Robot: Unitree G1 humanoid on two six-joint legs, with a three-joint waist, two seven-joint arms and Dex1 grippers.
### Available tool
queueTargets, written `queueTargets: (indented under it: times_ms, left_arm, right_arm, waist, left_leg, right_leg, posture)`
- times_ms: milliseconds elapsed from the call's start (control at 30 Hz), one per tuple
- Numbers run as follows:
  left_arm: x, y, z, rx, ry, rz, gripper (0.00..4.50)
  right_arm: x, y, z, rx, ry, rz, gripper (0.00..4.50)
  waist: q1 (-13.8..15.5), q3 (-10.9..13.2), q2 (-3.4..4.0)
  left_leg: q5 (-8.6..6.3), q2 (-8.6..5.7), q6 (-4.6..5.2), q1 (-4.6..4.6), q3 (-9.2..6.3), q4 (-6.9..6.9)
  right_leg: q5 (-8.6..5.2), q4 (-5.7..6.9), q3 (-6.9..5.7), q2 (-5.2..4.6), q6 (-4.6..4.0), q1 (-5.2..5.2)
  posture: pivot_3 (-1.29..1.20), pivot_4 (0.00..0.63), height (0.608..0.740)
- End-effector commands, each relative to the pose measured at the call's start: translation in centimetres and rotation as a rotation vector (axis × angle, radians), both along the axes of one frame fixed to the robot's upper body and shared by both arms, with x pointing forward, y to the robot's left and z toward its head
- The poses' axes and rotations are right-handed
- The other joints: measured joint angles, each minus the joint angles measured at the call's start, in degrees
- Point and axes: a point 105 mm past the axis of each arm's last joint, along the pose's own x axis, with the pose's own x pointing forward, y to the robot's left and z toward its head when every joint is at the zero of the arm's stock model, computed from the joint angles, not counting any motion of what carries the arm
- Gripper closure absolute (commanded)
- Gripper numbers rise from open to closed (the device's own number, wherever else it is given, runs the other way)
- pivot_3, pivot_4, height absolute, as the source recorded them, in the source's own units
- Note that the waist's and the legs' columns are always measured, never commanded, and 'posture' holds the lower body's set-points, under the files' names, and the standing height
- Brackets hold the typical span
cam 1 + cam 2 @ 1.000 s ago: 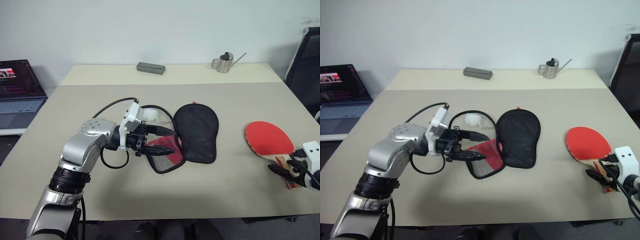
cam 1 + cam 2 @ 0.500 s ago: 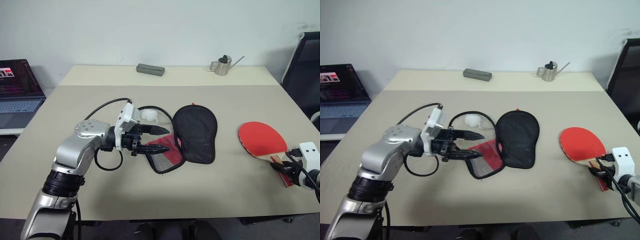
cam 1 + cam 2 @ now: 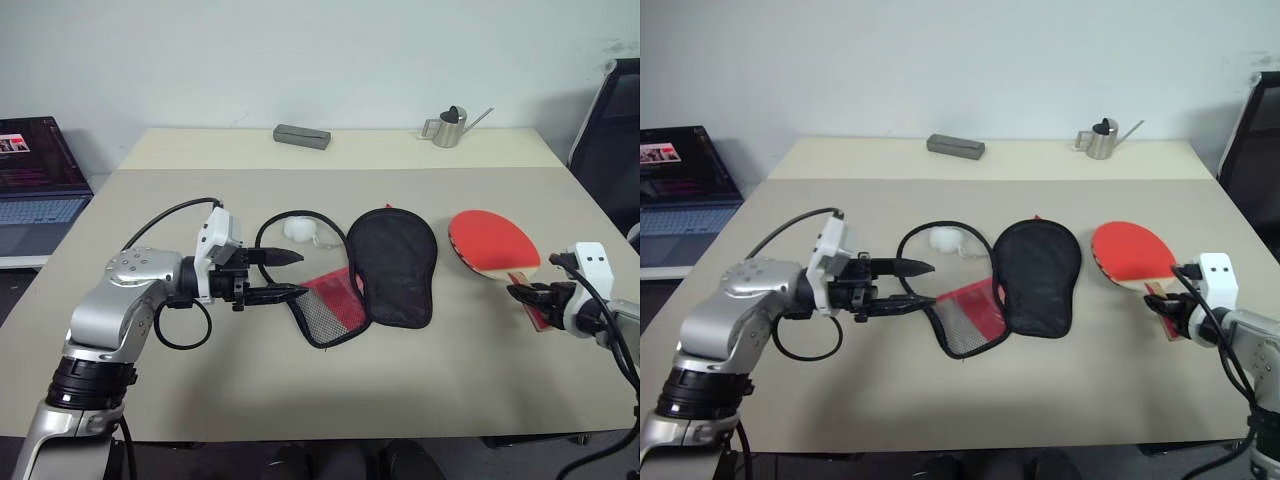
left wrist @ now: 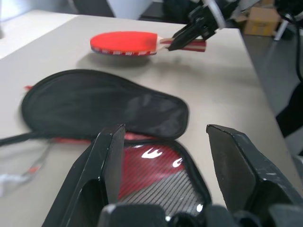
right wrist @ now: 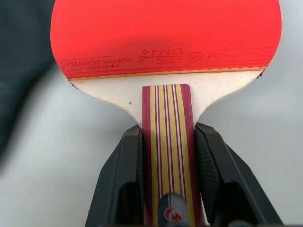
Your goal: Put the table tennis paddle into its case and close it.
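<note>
The table tennis paddle (image 3: 488, 242), red face up, hangs just above the table to the right of the case. My right gripper (image 5: 168, 132) is shut on its striped wooden handle (image 5: 166, 118). The case (image 3: 393, 262) lies unzipped and spread flat at the table's middle. Its black half is on the right and its red and mesh half (image 3: 330, 305) on the left. My left gripper (image 3: 298, 274) stands open, level, pointing right, a little short of the mesh half's left edge, with nothing between its fingers (image 4: 110, 161).
A small white ball (image 3: 297, 228) inside a black cord loop lies just behind the left gripper. At the back stand a grey box (image 3: 301, 136) and a metal watering can (image 3: 447, 127). A laptop (image 3: 35, 170) is off the table's left, a black chair (image 3: 612, 120) on the right.
My right gripper shut on the paddle's handle, lifted the paddle and carried it left toward the case. My left gripper drew back left off the case's mesh half, still open.
</note>
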Motion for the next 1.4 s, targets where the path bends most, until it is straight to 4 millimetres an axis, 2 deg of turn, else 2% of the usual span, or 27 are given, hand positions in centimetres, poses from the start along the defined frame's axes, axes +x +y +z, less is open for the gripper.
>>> queueTargets:
  times_ms: [33,300,433,733,1067,1400]
  left_arm:
    - [-0.3,0.1,1.2,-0.008,-0.063,0.009,1.51]
    - [-0.1,0.3,1.2,-0.013,-0.069,0.032,1.51]
    - [-0.1,0.2,1.3,-0.015,-0.072,0.034,1.51]
    - [-0.4,0.0,1.1,-0.023,-0.072,0.037,1.51]
    - [-0.4,0.1,0.9,-0.031,-0.072,0.049,1.51]
    - [-0.4,0.1,0.8,-0.036,-0.074,0.056,1.51]
  right_arm:
    - [0.2,3.5,2.4,0.006,-0.088,0.086,3.39]
    - [0.6,10.7,2.2,0.057,-0.083,0.208,3.39]
    - [1.3,12.4,1.6,0.090,-0.056,0.205,3.39]
    - [2.5,12.6,-0.4,0.049,-0.006,0.156,3.39]
    - [3.7,13.5,-1.0,0.021,-0.023,0.154,3.39]
    - [4.3,13.2,-1.3,-0.001,-0.032,0.135,3.39]
  waist:
    - [-0.03,0.00,0.00]
    - [-0.13,0.03,0.04]
    - [-0.26,0.03,0.06]
    - [-0.46,0.05,0.08]
    - [-0.52,0.06,0.10]
    - [-0.53,0.06,0.10]
  left_leg:
    - [0.00,0.00,0.00,-0.02,0.00,0.00]
    - [0.00,0.00,0.00,0.00,-0.04,0.01]
    - [0.00,0.00,0.00,0.00,-0.10,0.00]
    - [0.00,-0.01,0.00,0.00,-0.25,-0.02]
    - [0.00,-0.01,0.00,0.01,-0.28,-0.02]
    - [0.01,-0.01,-0.01,0.02,-0.33,-0.01]
  right_leg:
    - [0.00,0.00,0.00,0.00,0.00,-0.02]
    - [0.00,0.05,-0.01,0.01,0.00,-0.04]
    - [0.00,0.06,-0.02,0.02,0.00,-0.07]
    - [0.00,0.08,-0.02,0.02,-0.01,-0.11]
    - [0.00,0.08,-0.01,0.03,-0.01,-0.11]
    - [0.00,0.09,-0.01,0.03,-0.01,-0.10]
  posture:
    - [0.00,0.150,0.740]
    - [0.00,0.150,0.740]
    - [0.00,0.150,0.740]
    - [0.00,0.150,0.740]
    - [0.00,0.150,0.740]
    - [0.00,0.150,0.740]
